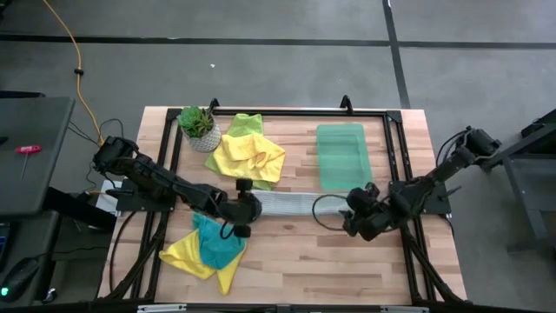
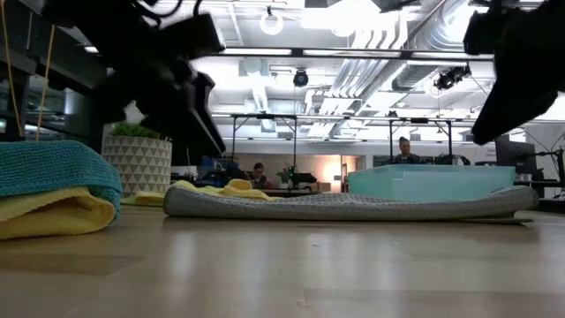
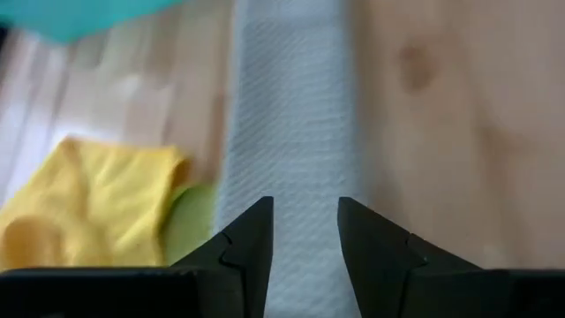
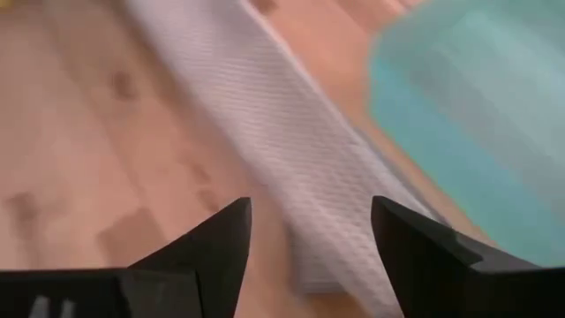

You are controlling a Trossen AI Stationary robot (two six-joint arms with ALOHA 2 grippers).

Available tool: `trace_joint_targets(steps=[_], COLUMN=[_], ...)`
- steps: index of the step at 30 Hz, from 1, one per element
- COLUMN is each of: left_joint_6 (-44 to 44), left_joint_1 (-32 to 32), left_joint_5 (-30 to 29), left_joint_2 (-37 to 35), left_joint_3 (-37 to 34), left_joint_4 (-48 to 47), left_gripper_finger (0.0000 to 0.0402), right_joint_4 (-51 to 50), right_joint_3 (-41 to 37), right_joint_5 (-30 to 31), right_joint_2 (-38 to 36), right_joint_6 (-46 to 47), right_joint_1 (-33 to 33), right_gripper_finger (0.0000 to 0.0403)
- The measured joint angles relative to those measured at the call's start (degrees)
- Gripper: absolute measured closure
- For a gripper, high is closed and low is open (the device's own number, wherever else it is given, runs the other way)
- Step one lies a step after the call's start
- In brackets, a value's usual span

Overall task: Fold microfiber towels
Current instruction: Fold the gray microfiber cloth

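Observation:
A grey microfiber towel (image 1: 287,204), folded into a long narrow strip, lies flat across the middle of the table (image 1: 304,261). My left gripper (image 1: 248,209) hangs over the strip's left end (image 3: 291,132), its fingers parted; in the low view its fingertips (image 2: 212,146) stand above the cloth. Beside the strip's right end (image 4: 300,168) my right gripper (image 1: 354,219) is raised, its fingers wide apart and nothing between them. Behind the strip lies a heap of yellow and lime green towels (image 1: 248,152). Near the front edge a teal towel rests on a yellow one (image 1: 213,248).
A translucent green tray (image 1: 341,155) stands at the far right of the table, just behind the strip's right end. A small potted plant (image 1: 198,128) stands at the far left. Black rails (image 1: 287,111) frame the tabletop. Bare wood shows at the front right (image 1: 347,269).

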Motion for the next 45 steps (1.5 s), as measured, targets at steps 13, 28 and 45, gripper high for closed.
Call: trace_joint_targets(steps=[13, 28, 45], left_joint_6=[1.5, -2.0, -1.9], left_joint_1=[-2.2, -2.6, -1.0], left_joint_5=[0.3, -2.6, 2.5], left_joint_2=[2.4, 8.0, 11.9], left_joint_3=[0.0, 2.9, 3.1], left_joint_4=[3.3, -8.1, -9.8], left_gripper_finger=[0.0284, 0.0255, 0.0246], right_joint_4=[19.1, 22.5, 24.9], right_joint_3=[-4.4, -4.5, -4.5], right_joint_5=[10.2, 7.9, 6.8], right_joint_2=[4.2, 5.4, 5.4], right_joint_6=[-10.8, -15.3, -15.0], right_joint_1=[2.1, 0.5, 0.5], right_gripper_finger=[0.0183, 0.0183, 0.0183])
